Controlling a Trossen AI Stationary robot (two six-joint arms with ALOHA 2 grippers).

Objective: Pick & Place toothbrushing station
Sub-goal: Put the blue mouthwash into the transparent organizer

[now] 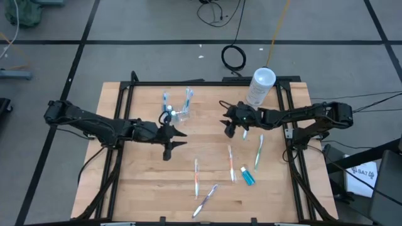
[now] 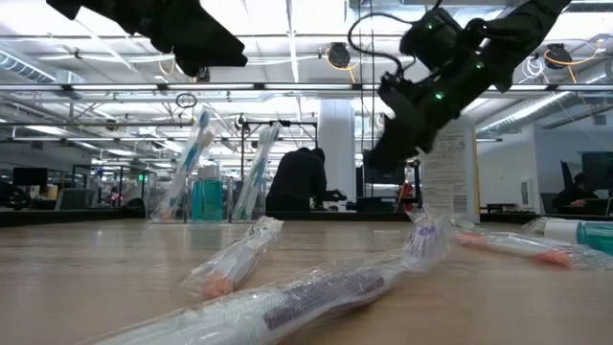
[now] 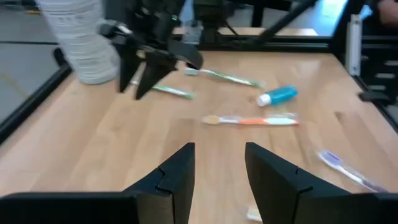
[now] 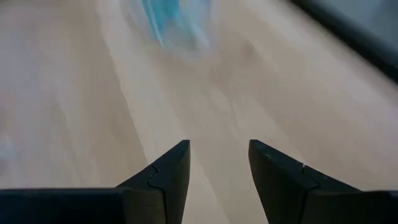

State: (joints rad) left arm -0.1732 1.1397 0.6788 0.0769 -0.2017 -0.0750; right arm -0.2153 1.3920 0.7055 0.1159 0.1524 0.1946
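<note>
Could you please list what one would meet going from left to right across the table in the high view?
Left hand → clear plastic cup holding toothbrushes → right hand → blue tube → white canister.

White canister [image 1: 260,86]: you'll find it upper right of centre.
Blue tube [image 1: 247,176]: lower right.
Wrapped toothbrushes [image 1: 205,200]: scattered lower centre.

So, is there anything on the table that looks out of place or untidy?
Yes. Several wrapped toothbrushes lie scattered at different angles on the table, and a small blue tube lies on its side among them. Only the clear cup holds brushes upright. Nothing looks spilled or broken.
</note>
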